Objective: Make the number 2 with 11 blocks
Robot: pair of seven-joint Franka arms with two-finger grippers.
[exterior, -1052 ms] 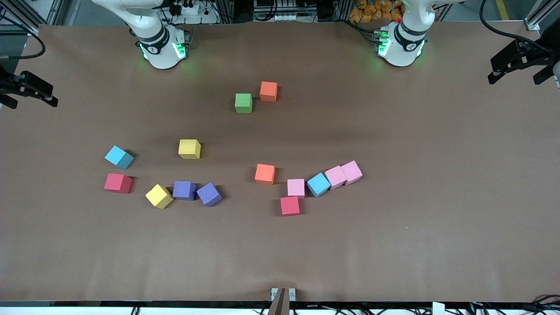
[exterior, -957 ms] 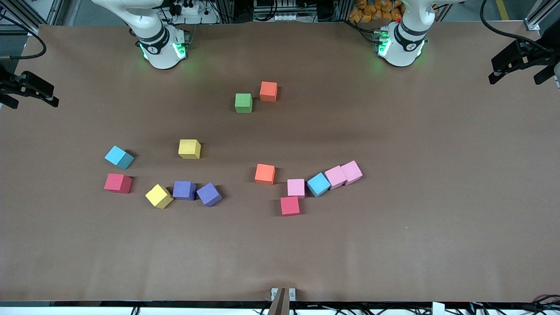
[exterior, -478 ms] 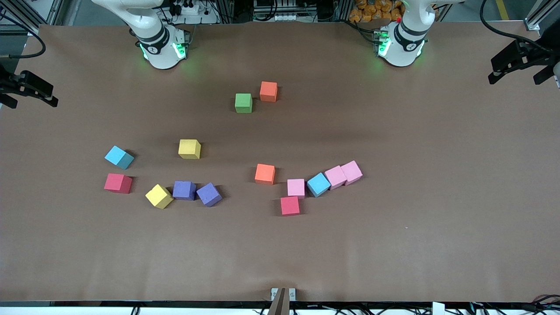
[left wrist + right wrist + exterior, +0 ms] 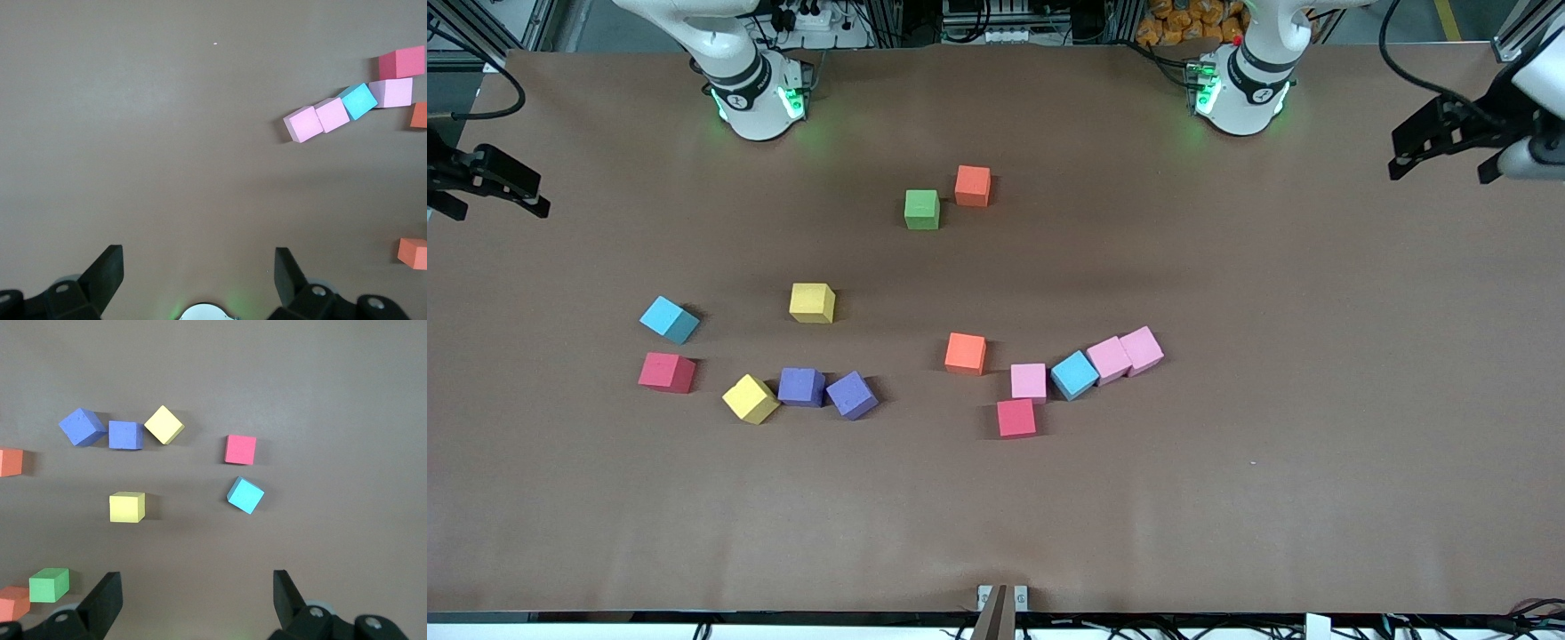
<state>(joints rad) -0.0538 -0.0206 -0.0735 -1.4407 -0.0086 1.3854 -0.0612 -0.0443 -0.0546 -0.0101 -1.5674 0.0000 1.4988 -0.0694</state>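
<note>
Several blocks lie scattered on the brown table, and no number 2 shows. A green block [image 4: 921, 210] and an orange block [image 4: 972, 186] sit nearest the bases. Toward the right arm's end lie a yellow block [image 4: 812, 302], a light blue block [image 4: 669, 319], a red block [image 4: 666, 372] and a row of yellow and two purple blocks [image 4: 800, 387]. Mid-table lie an orange block [image 4: 965, 353], a red block [image 4: 1016, 418] and a chain of pink and light blue blocks [image 4: 1109, 359]. The left gripper [image 4: 1440, 169] [image 4: 199, 253] and the right gripper [image 4: 498, 212] [image 4: 197, 577] hang open and empty over the table's two ends.
Both arm bases [image 4: 758, 98] stand along the table edge farthest from the front camera. A small metal bracket [image 4: 1002, 597] sits at the nearest edge. Bare brown table [image 4: 1316, 400] stretches toward the left arm's end.
The left gripper has shifted a little inward over its end of the table. The right gripper has barely moved, and no block has moved.
</note>
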